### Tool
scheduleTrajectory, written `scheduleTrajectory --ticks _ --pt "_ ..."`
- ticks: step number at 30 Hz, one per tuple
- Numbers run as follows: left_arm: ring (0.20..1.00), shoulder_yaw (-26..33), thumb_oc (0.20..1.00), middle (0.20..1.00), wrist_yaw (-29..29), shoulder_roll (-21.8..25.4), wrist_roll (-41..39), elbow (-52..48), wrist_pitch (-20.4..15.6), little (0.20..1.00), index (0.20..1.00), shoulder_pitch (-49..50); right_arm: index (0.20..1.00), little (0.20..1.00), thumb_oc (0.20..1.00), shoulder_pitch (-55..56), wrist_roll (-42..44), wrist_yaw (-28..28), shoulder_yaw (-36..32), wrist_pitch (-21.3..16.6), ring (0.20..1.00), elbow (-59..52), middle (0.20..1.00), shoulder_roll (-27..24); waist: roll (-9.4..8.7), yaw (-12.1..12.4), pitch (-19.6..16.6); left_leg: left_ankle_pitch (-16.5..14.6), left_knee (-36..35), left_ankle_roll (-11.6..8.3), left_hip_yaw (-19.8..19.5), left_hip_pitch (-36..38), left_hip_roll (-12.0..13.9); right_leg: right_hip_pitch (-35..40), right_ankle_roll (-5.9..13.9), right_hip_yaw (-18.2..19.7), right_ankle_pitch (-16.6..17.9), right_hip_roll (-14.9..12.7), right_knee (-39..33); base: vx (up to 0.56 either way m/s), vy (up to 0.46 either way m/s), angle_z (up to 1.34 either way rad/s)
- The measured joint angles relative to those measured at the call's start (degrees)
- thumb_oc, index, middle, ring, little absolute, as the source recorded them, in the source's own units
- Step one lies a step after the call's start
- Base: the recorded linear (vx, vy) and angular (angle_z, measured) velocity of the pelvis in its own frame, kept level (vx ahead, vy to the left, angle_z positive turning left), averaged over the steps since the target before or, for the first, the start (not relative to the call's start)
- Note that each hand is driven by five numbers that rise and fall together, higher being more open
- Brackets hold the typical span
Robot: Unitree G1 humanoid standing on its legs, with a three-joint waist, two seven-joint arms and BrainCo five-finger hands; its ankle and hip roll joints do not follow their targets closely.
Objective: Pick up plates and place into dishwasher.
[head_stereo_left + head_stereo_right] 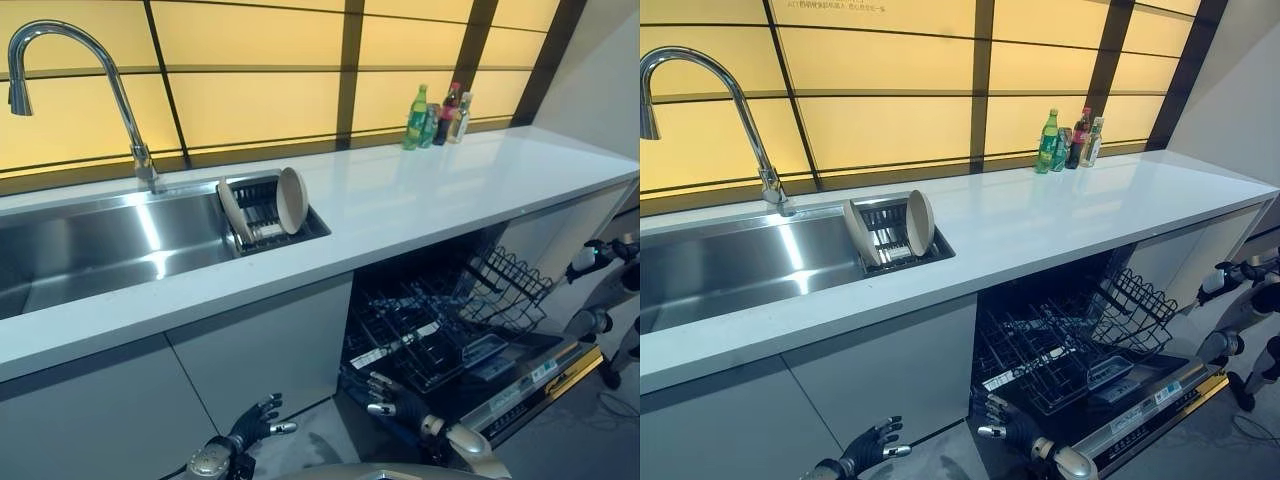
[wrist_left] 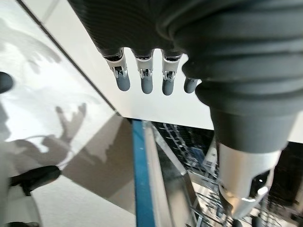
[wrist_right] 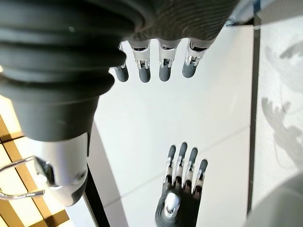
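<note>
A long white countertop [image 1: 420,200] runs left to right. A steel sink [image 1: 90,250] with a curved faucet [image 1: 70,70] is set in at its left. Several bottles [image 1: 435,115] stand at the far edge, toward the right.

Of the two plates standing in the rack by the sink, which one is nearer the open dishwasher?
The rounder-looking plate on the rack's counter side, toward the dishwasher; the other plate stands on its sink side.
</note>
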Motion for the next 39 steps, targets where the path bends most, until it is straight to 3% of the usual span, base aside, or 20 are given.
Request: scheduleTrajectory --ticks 5,9,13,16,18,21,24,29,31,34,38,39 --pt "1.0 -0.4 1.0 1.0 -3.9 0.6 -5.1 -9.5 0.0 1.0 1.0 0.2 1.0 1.0 1.0 2.3 4.3 -2.1 -0.1 0.7 1.0 -9.2 1.0 -0.4 0.16 -0.2 0.1 0.0 0.0 -0.02 0.1 0.0 0.0 0.0 0.03 0.1 0.0 0.0 0.0 -0.01 0.02 -0.01" --pt "1.0 -0.4 1.0 1.0 -16.3 2.9 -13.7 -19.2 2.1 1.0 1.0 1.0 1.0 1.0 1.0 3.0 5.5 -3.6 -0.8 0.7 1.0 -13.7 1.0 -1.2 0.55 -0.5 0.7 0.1 0.0 0.0 0.2 0.1 -0.2 -0.1 0.09 0.2 0.1 -0.2 0.0 -0.02 0.048 -0.01" --pt "1.0 0.0 1.0 1.0 -30.9 3.8 -26.0 -26.3 8.3 1.0 1.0 1.5 1.0 1.0 1.0 2.9 8.5 -3.7 -2.7 0.6 1.0 -17.4 1.0 -1.3 1.13 -1.5 1.6 0.1 0.0 0.1 0.3 0.1 -0.3 -0.1 0.49 0.4 0.3 -0.3 0.0 0.0 0.0 0.0" --pt "1.0 1.5 1.0 1.0 -40.6 1.5 -34.0 -33.6 14.7 1.0 1.0 1.4 1.0 1.0 1.0 2.9 10.2 -4.1 -4.1 0.4 1.0 -17.5 1.0 -1.0 1.68 -1.5 2.1 0.1 0.0 0.11 0.3 0.2 -0.2 0.0 0.53 0.4 0.3 -0.3 0.0 0.0 0.0 0.0" --pt "1.0 2.3 1.0 1.0 -45.2 -0.4 -39.4 -40.5 17.5 1.0 1.0 1.2 1.0 1.0 1.0 2.9 11.1 -4.8 -4.3 0.2 1.0 -17.7 1.0 -1.1 1.87 -1.4 2.3 0.2 0.0 0.16 0.3 0.1 -0.3 0.0 0.54 0.4 0.4 -0.2 0.0 0.0 0.0 0.0" --pt "1.0 2.3 1.0 1.0 -46.1 -1.7 -44.1 -49.2 17.9 1.0 1.0 0.0 1.0 1.0 1.0 2.9 11.1 -5.3 -4.2 0.2 1.0 -19.3 1.0 -0.9 1.84 -1.5 2.4 0.1 0.0 0.11 0.3 0.2 -0.1 0.0 0.53 0.4 0.4 -0.1 0.0 0.01 -0.01 0.0" --pt "1.0 4.5 1.0 1.0 -40.8 -1.2 -46.9 -58.0 15.5 1.0 1.0 -3.4 1.0 1.0 1.0 2.9 11.1 -6.0 -4.2 0.1 1.0 -21.5 1.0 -0.8 1.7 -1.5 2.5 0.1 0.0 0.07 0.2 0.2 -0.1 0.0 0.55 0.4 0.4 -0.1 0.0 0.0 0.0 0.0" --pt "1.0 11.2 1.0 1.0 -23.3 4.6 -44.2 -66.7 5.4 1.0 1.0 -10.1 1.0 1.0 1.0 3.4 11.0 -7.3 -4.3 0.3 1.0 -22.2 1.0 -0.9 1.65 -1.5 2.5 0.1 0.0 0.09 0.1 0.2 -0.1 0.1 0.56 0.4 0.4 -0.1 0.0 0.01 0.006 0.0" --pt "1.0 14.1 1.0 1.0 -12.3 11.0 -34.9 -66.8 -0.2 1.0 1.0 -12.4 1.0 1.0 1.0 4.3 11.0 -7.6 -4.3 0.4 1.0 -23.0 1.0 -1.0 1.7 -1.5 2.6 0.1 0.0 0.09 0.1 0.1 -0.1 0.1 0.55 0.4 0.4 -0.1 0.0 0.04 0.035 0.02" --pt "1.0 17.7 1.0 1.0 0.7 16.5 -25.9 -66.2 -4.9 1.0 1.0 -15.8 1.0 1.0 1.0 4.7 11.0 -8.2 -4.3 0.4 1.0 -23.7 1.0 -1.4 1.9 -1.4 2.7 0.1 0.0 0.14 0.1 0.2 -0.4 0.2 0.57 0.3 0.4 -0.4 0.0 0.07 0.059 0.02" --pt "1.0 18.3 1.0 1.0 17.1 27.1 -12.4 -61.6 -5.9 1.0 1.0 -21.5 1.0 1.0 1.0 4.7 11.1 -9.0 -4.3 0.5 1.0 -23.7 1.0 -1.5 2.47 -1.5 2.7 0.1 0.0 0.12 0.1 0.2 -0.6 0.3 0.74 0.3 0.4 -0.6 0.0 0.08 0.079 0.01" --pt "1.0 18.3 1.0 1.0 22.4 29.5 -5.1 -59.6 -5.8 1.0 1.0 -22.7 1.0 1.0 1.0 4.7 11.1 -9.1 -4.3 0.7 1.0 -23.7 1.0 -1.7 2.72 -1.6 2.7 0.1 0.0 0.11 0.1 0.2 -0.7 0.3 0.77 0.3 0.4 -0.7 0.0 0.09 0.096 0.0"
